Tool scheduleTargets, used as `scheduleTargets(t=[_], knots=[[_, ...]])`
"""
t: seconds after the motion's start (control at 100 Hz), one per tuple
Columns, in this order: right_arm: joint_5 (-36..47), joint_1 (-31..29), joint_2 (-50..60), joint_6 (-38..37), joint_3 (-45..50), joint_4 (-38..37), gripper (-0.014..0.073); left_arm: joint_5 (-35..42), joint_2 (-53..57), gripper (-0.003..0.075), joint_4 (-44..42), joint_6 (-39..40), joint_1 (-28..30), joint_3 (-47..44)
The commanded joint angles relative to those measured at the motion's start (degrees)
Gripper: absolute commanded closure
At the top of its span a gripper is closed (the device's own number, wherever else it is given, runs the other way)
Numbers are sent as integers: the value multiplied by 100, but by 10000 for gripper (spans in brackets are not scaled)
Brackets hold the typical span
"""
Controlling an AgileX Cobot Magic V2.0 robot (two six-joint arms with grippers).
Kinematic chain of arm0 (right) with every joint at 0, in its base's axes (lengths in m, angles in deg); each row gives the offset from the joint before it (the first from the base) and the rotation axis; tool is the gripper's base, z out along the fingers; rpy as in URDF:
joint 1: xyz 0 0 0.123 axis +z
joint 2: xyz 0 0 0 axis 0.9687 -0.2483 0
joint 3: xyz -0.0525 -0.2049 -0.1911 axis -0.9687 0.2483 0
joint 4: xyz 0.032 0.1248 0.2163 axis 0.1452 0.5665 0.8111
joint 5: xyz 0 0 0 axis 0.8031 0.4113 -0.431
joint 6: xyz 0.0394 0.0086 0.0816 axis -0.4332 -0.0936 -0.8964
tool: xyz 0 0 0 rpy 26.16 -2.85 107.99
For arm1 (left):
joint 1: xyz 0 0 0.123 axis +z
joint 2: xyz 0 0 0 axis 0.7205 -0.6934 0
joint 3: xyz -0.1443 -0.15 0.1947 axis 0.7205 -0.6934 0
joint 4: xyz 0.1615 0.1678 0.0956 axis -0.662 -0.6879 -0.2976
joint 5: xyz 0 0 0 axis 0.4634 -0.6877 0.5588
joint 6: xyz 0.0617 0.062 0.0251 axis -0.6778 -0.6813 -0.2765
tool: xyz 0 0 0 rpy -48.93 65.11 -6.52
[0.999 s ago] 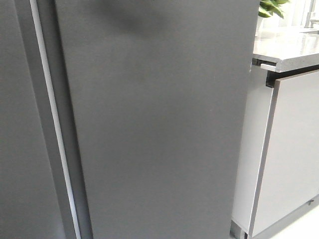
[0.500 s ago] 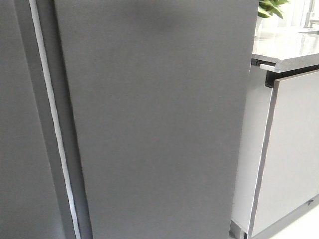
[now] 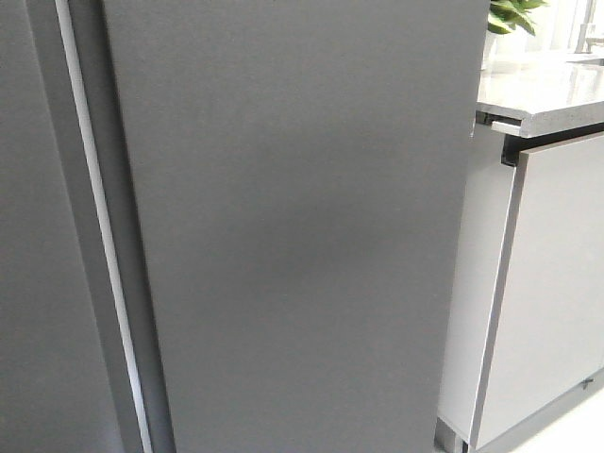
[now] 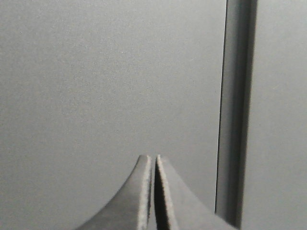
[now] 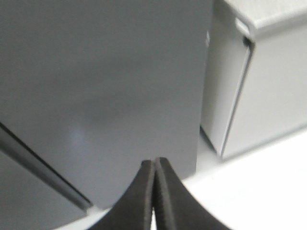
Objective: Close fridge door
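Observation:
The fridge door [image 3: 302, 226] is a tall flat matte dark-grey panel that fills the middle of the front view; its white lining does not show. It also shows in the right wrist view [image 5: 105, 81], down to its lower edge above the pale floor. My right gripper [image 5: 154, 162] is shut and empty, pointing at the door's lower part. My left gripper [image 4: 153, 157] is shut and empty, close in front of a flat grey panel [image 4: 105, 81] beside a dark vertical gap [image 4: 235, 110]; I cannot tell which panel this is. Neither gripper shows in the front view.
Another dark-grey panel [image 3: 38, 283] with a pale strip [image 3: 99, 236] stands left of the door. On the right are a grey-white counter [image 3: 547, 90], light-grey cabinet doors [image 3: 557, 293] and a green plant [image 3: 514, 14]. The pale floor [image 5: 259, 182] lies below.
A dark shadow at the top of the door in the front view has faded away. The door and the panels stand much as before.

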State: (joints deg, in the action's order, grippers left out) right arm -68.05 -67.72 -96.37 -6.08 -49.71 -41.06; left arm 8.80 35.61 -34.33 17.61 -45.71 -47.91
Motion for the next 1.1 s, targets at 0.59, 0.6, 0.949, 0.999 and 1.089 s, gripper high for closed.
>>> scheduleTargets(t=[0.59, 0.6, 0.949, 0.999, 1.089], knots=[[904, -73, 1638, -509, 2507, -18, 639, 419, 64, 740, 23, 11, 4, -201], [905, -73, 1638, -509, 2527, -18, 639, 419, 64, 740, 23, 11, 4, -201], [1678, -605, 3199, -499, 3209, -523, 639, 419, 64, 740, 23, 11, 4, -201], [1936, -605, 3502, -499, 3473, -537, 639, 419, 64, 740, 23, 11, 4, -201], [2470, -605, 3935, -499, 4028, -592, 639, 419, 64, 740, 23, 11, 4, -201]])
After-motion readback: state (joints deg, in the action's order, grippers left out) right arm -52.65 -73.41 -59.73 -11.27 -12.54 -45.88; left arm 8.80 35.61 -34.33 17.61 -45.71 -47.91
